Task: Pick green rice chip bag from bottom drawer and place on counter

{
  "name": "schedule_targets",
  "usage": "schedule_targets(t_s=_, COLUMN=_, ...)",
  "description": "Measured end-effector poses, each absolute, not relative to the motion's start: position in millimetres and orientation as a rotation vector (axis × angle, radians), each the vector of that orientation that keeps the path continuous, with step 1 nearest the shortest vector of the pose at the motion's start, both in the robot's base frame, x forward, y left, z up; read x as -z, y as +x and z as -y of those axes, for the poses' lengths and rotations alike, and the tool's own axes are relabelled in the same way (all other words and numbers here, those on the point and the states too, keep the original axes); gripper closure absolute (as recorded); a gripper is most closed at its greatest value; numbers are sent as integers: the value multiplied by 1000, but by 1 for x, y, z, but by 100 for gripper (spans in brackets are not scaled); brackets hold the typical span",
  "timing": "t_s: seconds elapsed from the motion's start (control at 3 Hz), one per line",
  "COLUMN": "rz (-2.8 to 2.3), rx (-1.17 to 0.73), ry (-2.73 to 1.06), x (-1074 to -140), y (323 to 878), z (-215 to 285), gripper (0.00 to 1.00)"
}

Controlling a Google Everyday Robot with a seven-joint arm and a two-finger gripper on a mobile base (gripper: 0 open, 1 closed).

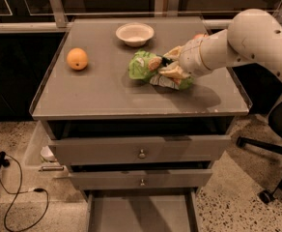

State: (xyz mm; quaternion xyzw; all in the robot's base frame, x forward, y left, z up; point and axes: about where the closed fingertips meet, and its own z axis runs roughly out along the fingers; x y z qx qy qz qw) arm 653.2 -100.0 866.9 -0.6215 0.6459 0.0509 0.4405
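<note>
The green rice chip bag [144, 65] lies crumpled on the counter [102, 93], right of its middle. My gripper [173, 64] comes in from the right on a white arm. Its pale fingers [175, 73] are opening at the bag's right end, and the bag touches the counter top. The bottom drawer [140, 215] is pulled out at the bottom of the camera view, and its flat grey floor is bare.
An orange [77, 59] sits on the counter's left side and a white bowl [134, 34] at its back. Two knobbed drawers [141, 153] are below the counter. A chair base [269, 151] stands on the right and a cable [15, 197] lies on the floor at the left.
</note>
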Motion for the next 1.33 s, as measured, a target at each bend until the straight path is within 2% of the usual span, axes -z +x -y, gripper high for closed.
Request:
schedule_targets(t_s=0.67, rz=-1604, rx=-126, ry=-1543, x=-867, y=653, z=100, gripper=16)
schedule_targets(t_s=1.0, rz=-1604, rx=-127, ry=-1543, x=-867, y=653, z=100, gripper=0)
schedule_targets(t_s=1.33, rz=-1604, rx=-127, ry=-1543, x=-867, y=653, z=100, gripper=0)
